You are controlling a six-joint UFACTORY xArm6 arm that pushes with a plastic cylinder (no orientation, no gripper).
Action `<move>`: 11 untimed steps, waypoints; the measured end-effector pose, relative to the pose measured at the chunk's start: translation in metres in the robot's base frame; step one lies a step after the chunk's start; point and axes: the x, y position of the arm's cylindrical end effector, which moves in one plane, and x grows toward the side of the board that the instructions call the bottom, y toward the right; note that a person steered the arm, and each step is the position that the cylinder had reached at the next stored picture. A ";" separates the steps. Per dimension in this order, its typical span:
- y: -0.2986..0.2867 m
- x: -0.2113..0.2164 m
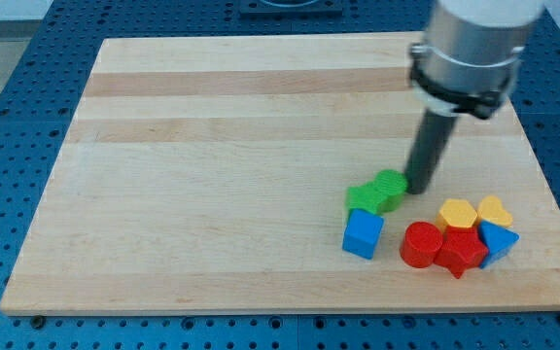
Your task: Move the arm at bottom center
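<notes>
Pale wooden tabletop (212,146) lies on blue pegboard (8,78). My tip (419,191), a straight dark rod standing upright, has no pincer; it touches two green blocks (377,192) at their three o'clock. At five o'clock cluster blue wedge (363,234), red cylinder (420,244), red star (461,251), yellow blocks (474,212).

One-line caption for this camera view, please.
My tip touches the right side of the green blocks; blue cube below them, red, yellow and blue blocks clustered at the board's lower right.
</notes>
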 end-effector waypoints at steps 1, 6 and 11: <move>-0.024 -0.016; -0.160 0.013; -0.088 0.134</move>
